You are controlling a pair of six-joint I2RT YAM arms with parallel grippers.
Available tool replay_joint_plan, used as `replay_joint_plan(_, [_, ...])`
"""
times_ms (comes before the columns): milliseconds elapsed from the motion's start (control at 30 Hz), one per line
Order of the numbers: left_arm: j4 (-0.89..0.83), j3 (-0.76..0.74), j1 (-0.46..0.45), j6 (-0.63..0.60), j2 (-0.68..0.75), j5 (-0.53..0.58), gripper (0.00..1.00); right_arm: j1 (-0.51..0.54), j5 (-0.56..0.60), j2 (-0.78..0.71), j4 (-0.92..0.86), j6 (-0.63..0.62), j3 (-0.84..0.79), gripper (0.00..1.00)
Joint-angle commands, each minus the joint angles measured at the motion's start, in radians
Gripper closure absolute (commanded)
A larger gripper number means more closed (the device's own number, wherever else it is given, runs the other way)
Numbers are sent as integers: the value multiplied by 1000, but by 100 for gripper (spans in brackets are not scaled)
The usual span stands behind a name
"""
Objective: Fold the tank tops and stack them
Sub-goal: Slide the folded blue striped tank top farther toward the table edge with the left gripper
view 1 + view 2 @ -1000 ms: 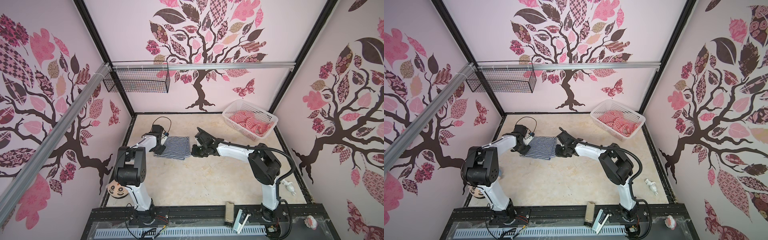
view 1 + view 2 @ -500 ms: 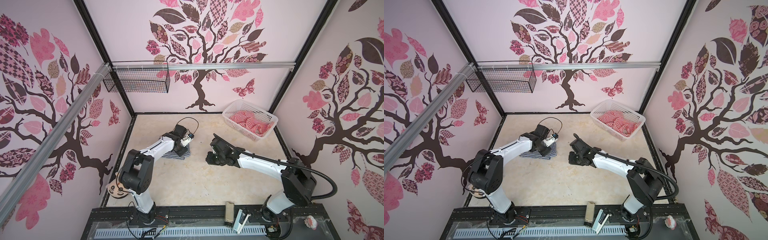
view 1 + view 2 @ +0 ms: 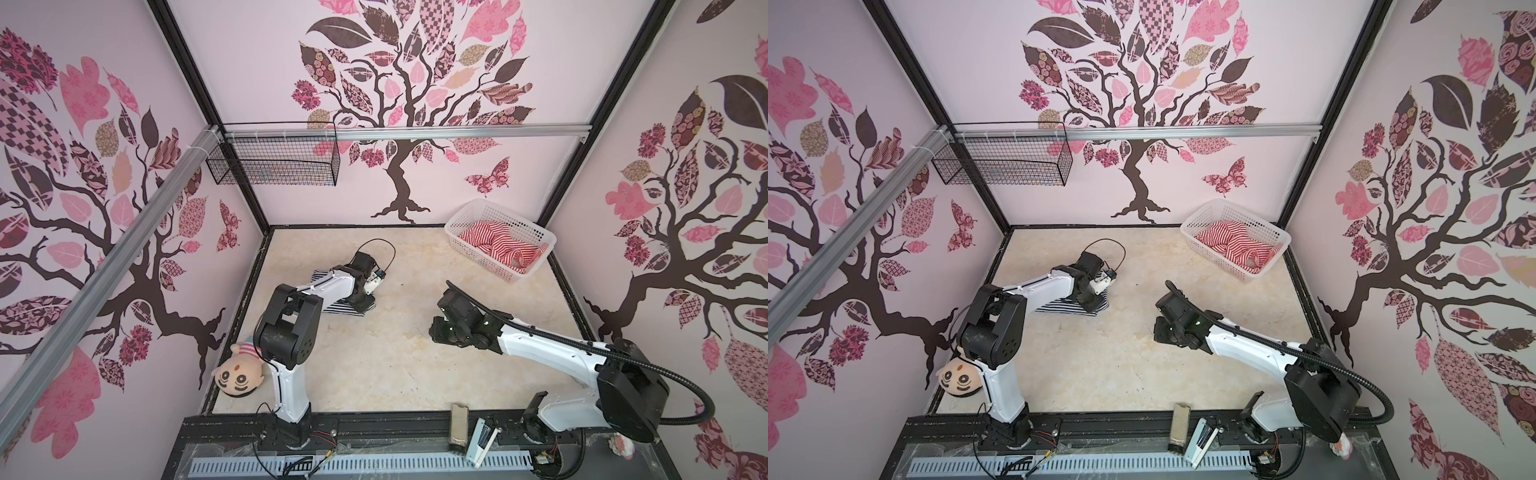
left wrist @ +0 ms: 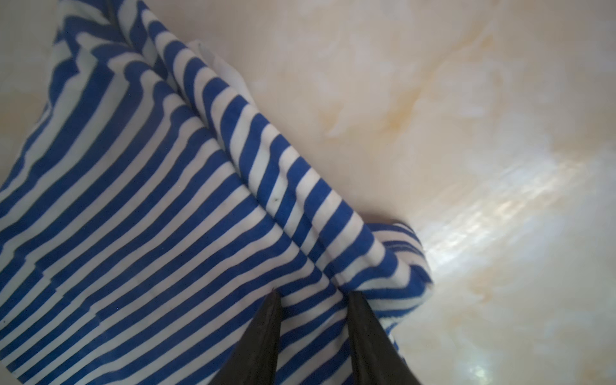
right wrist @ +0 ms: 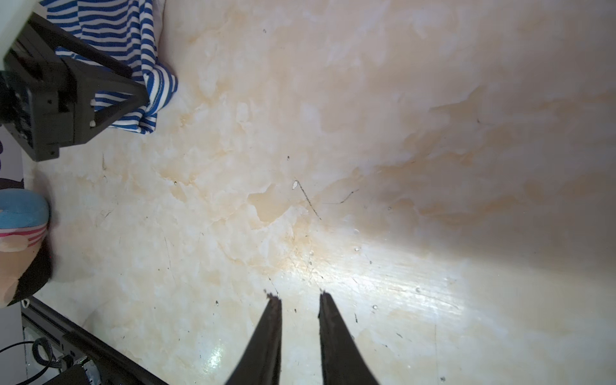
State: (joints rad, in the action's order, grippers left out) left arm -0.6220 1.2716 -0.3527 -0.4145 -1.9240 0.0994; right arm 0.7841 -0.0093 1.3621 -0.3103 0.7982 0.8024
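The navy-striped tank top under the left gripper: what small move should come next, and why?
Probably raise the left gripper straight off the navy-striped tank top: its jaws stand apart, pinching no cloth, and the top lies folded on the table. The red-striped tank top lies crumpled in the white basket; the right gripper is open and empty.

Bright, soft light fills the room. A white shine sits on the table [image 5: 400,283]. The walls [image 3: 83,249] look bent near the edges.
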Motion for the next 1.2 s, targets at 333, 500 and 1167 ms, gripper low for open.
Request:
replay_joint_plan(333, [-29, -40, 248, -85, 14, 23, 65, 6, 36, -42, -51, -2, 50, 76])
replay_joint_plan(500, [-43, -37, 288, -105, 37, 22, 65, 6, 46, -39, -71, -11, 71, 75])
replay_joint_plan(1167, [-65, -92, 290, -141, 182, 57, 64, -181, 135, -197, -231, -134, 138, 64])
